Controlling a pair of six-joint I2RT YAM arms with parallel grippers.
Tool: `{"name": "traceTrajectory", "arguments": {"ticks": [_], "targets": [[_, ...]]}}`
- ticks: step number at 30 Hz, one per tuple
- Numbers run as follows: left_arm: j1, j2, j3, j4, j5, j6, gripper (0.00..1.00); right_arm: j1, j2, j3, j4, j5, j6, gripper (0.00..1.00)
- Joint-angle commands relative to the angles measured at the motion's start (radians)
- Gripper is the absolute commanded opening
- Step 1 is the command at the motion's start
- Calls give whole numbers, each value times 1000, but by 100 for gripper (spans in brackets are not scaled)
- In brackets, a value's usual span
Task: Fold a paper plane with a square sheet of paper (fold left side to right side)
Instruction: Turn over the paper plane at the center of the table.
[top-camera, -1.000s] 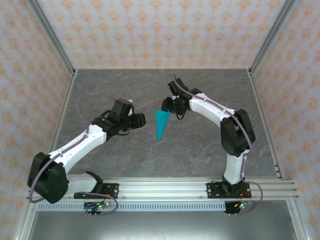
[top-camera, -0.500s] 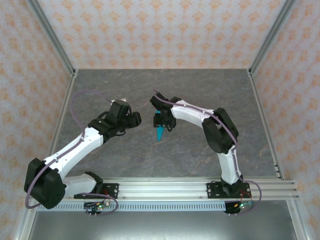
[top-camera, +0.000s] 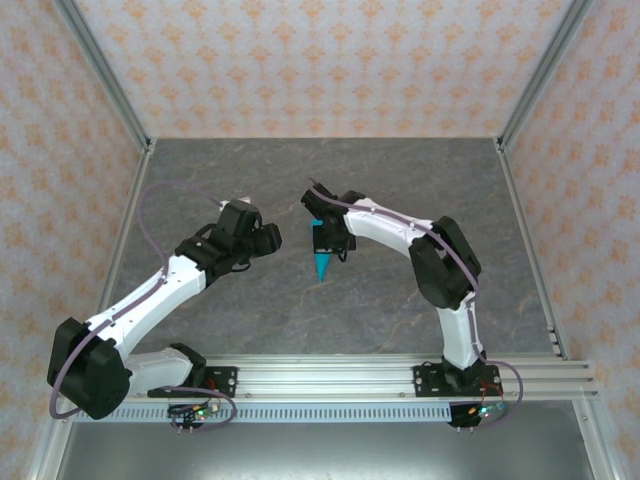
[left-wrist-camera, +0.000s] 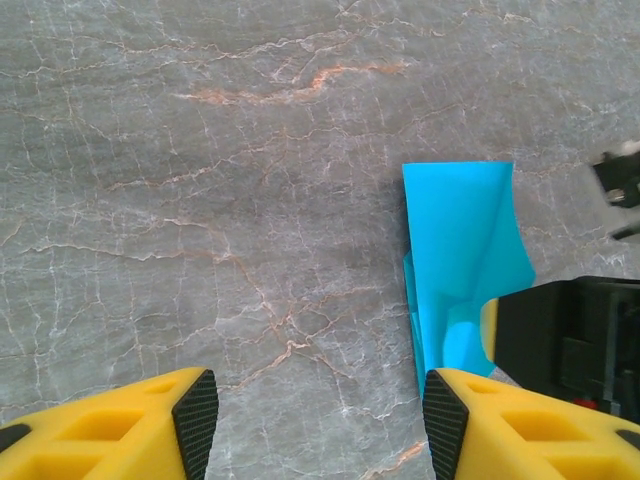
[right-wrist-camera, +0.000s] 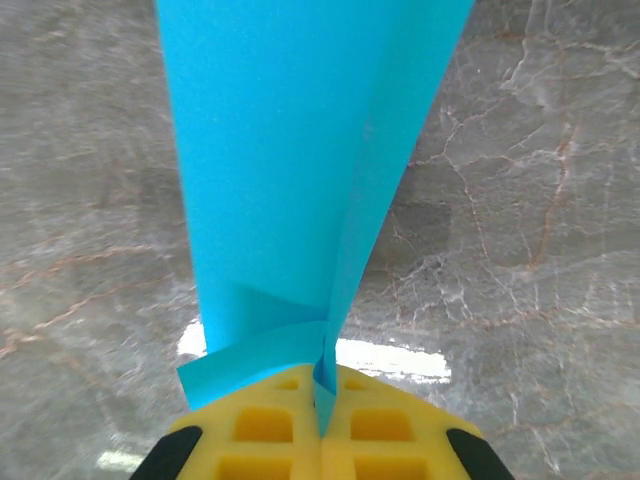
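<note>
The right gripper (right-wrist-camera: 322, 405) is clamped on the paper plane (right-wrist-camera: 290, 150), which is held near the middle of the table (top-camera: 400, 180), its tip pointed at the near edge. The left gripper (left-wrist-camera: 320, 415) is spread apart just beside it.

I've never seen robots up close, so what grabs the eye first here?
The bright cyan paper plane, pinched in the shut right gripper near the middle of the grey marbled table. Just to its left, the left gripper hovers with jaws open, holding nothing.
</note>
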Motion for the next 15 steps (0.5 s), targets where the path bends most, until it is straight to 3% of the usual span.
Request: {"name": "traceTrajectory", "arguments": {"ticks": [1,9,12,15], "targets": [[5,-19,-5,-29,-48,-4,59,0,-107,17,-1,-39,-44,0],[5,-36,1,-42,-79,-4,60,-53,-279,-178,267,-325,-32,0],[7,-38,0,-42,-81,-2,61,-103,-261,-307,424,-473,10,0],[7,-40,0,-42,-80,-2,61,-141,-220,-428,555,-522,32,0]]}}
